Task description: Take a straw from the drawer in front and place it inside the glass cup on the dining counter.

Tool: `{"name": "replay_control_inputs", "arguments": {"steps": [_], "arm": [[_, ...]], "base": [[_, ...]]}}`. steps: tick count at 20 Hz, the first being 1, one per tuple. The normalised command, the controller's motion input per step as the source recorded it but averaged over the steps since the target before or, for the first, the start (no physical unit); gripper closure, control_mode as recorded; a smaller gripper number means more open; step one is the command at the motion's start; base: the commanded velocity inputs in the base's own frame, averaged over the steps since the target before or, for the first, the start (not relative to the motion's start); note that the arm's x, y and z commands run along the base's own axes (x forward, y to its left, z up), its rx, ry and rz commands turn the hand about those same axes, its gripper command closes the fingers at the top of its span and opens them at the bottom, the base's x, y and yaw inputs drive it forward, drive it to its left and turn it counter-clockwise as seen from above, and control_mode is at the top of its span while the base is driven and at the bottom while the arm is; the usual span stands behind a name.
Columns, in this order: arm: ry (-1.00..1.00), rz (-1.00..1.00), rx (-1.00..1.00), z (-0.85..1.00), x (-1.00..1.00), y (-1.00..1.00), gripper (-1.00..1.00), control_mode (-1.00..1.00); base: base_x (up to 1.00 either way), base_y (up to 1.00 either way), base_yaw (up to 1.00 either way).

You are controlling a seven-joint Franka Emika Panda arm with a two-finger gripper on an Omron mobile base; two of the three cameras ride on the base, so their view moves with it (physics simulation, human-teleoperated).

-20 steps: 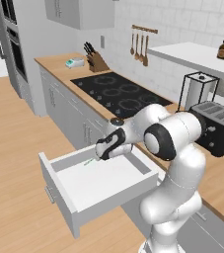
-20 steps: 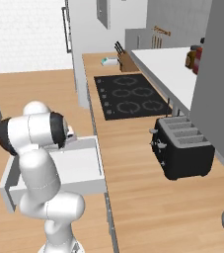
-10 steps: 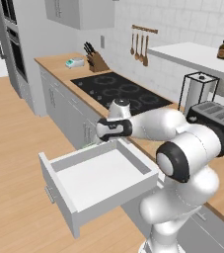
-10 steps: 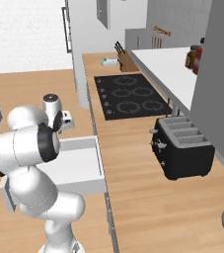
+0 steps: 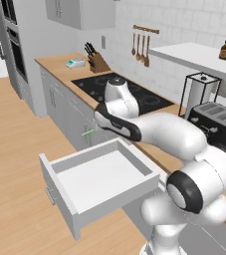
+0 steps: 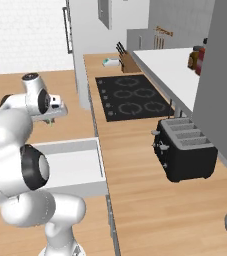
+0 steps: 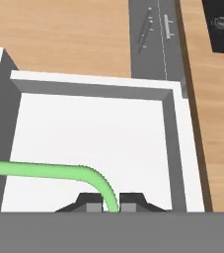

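My gripper hangs above the inside of the open drawer, shut on the straw. In the hand view the light green straw bends from between my fingertips and runs off to the left, over the drawer's bare white floor. From the right base view my gripper sits above the pale grey drawer, beside the counter's front. The glass cup and the dining counter are out of view.
The wood-topped counter with the black stovetop runs behind the drawer. A black toaster and a paper towel stand stand to the right, a knife block at the far end. Open wood floor lies left of the drawer.
The gripper has risen out of the drawer with the straw in it and swung up and slightly left, to high above the drawer's floor. The drawer has stayed open.
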Motion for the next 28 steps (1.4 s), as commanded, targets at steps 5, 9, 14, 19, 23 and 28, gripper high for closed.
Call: {"name": "replay_control_inputs", "arguments": {"steps": [5,9,14,19,23,28], "arm": [[0.0,-0.11,0.01,0.24,-0.64,-0.21,1.0,-1.0],[0.0,-0.08,0.06,0.01,-0.57,-0.2,1.0,-1.0],[0.0,0.0,0.0,0.0,0.0,0.0,1.0,1.0],[0.0,0.0,0.0,0.0,0.0,0.0,1.0,1.0],[0.0,0.0,0.0,0.0,0.0,0.0,1.0,1.0],[0.0,0.0,0.0,0.0,0.0,0.0,1.0,1.0]], "base": [[0.0,0.0,0.0],[0.0,0.0,0.0],[-1.0,0.31,-0.03],[-0.84,1.0,0.0],[-0.46,1.0,0.0],[-0.78,0.66,0.0]]}}
